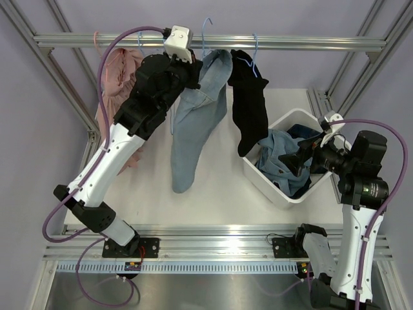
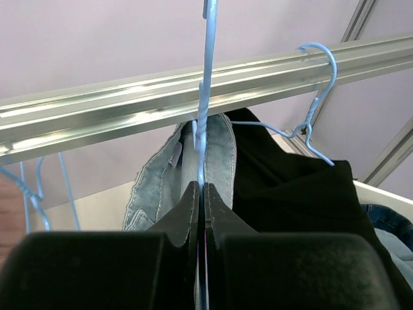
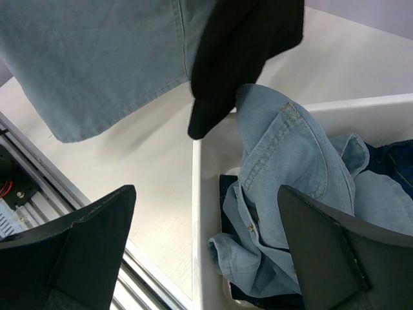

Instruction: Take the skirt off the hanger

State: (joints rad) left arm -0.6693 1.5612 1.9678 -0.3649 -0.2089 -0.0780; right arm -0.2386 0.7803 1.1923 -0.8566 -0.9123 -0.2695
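Observation:
A light blue denim skirt (image 1: 193, 123) hangs from a blue wire hanger (image 1: 205, 29) lifted off the metal rail (image 1: 290, 42). My left gripper (image 1: 192, 64) is up at the rail, shut on the hanger's wire neck. In the left wrist view the fingers (image 2: 204, 188) pinch the hanger wire (image 2: 205, 129), with the skirt's waistband (image 2: 161, 187) just behind. My right gripper (image 1: 303, 160) is open and empty over the white bin (image 1: 274, 187). In the right wrist view it (image 3: 206, 188) is above the bin's rim (image 3: 197, 213), and the skirt's hem (image 3: 97, 64) hangs at upper left.
A black garment (image 1: 250, 110) hangs on a second blue hanger (image 2: 316, 97) right of the skirt. A pink garment (image 1: 119, 77) hangs at the left. The bin holds a denim shirt (image 3: 290, 168) and darker clothes. Frame posts stand at both sides.

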